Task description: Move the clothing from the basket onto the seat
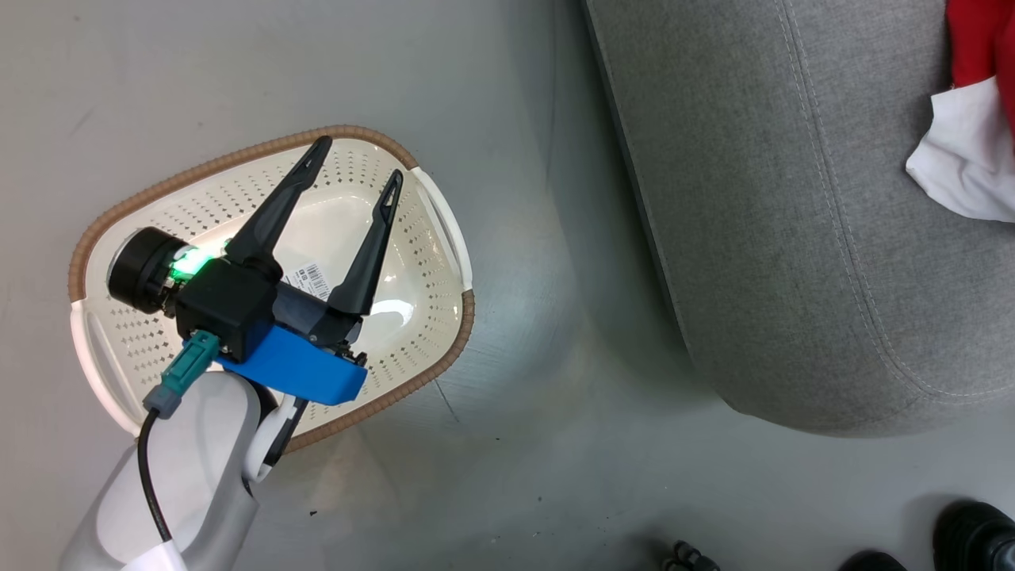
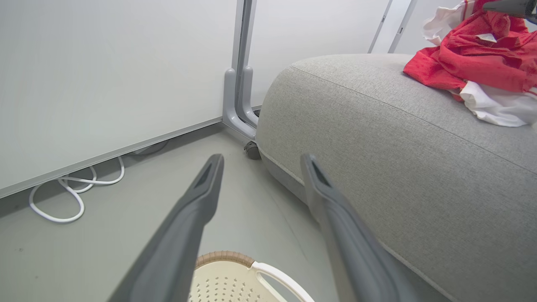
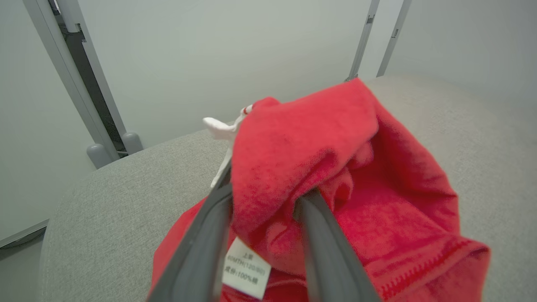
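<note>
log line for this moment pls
left hand: open, over basket | basket: no clothing seen inside | right hand: open, red clothing draped between fingers | red clothing: on grey sofa seat

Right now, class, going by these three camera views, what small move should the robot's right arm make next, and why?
Probably open the right end effector fully and draw it back off the clothing. That red heap lies on the sofa seat yet is bunched between the fingers, and the basket looks empty beneath the open left end effector.

Red clothing crumpled on grey seat
</note>
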